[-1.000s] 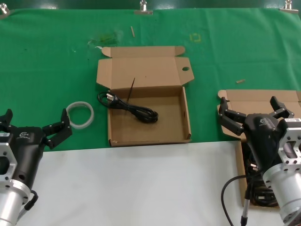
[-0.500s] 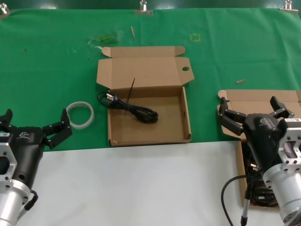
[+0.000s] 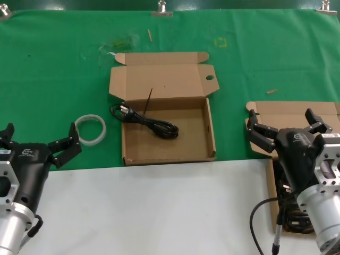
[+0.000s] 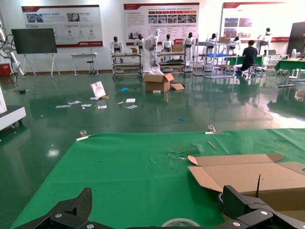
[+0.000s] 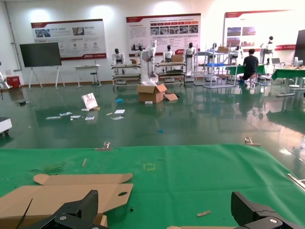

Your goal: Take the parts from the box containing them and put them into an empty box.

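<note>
Progress: one cord point(image 3: 146, 120) lies in centre box point(image 3: 168, 154), the one with oval hole point(image 3: 210, 77) in lid; plug end overhangs its left wall.

Source box point(image 3: 289, 114) sits at right edge, mostly hidden behind right arm. Dark bundle of remaining cords point(image 3: 289, 215) shows low beside arm; count unclear.

Right gripper point(image 3: 281, 125) hovers over source box, fingers spread, holding nothing.

Left gripper point(image 3: 37, 141) also spread, empty, near table front left, beside white tubing ring point(image 3: 90, 129).

Judgement: transfer partly done, next pick pending.

Your left gripper point(image 3: 37, 142) and right gripper point(image 3: 284, 124) are black with screwed fingers, silver wrist cylinders, black cable on the right.
</note>
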Tool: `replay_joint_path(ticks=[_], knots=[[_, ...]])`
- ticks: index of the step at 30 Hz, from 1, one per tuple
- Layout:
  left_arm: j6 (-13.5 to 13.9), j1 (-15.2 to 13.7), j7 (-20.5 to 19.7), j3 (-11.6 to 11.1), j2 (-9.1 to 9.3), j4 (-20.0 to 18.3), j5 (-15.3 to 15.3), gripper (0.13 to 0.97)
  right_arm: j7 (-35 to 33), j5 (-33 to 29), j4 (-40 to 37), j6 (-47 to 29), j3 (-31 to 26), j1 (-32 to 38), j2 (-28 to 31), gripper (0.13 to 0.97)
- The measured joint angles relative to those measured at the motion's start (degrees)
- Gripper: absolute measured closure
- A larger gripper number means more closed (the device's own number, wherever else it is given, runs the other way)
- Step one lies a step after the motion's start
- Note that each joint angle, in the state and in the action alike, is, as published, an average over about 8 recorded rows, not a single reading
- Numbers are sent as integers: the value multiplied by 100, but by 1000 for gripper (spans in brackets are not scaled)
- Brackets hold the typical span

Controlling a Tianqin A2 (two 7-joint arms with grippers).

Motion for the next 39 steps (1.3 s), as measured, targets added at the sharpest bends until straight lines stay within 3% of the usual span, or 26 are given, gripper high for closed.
replay_joint_path(ticks=[39], knots=[[0, 0, 0, 0, 0, 0, 0, 132, 0, 0, 0, 0, 0, 0, 0, 129]])
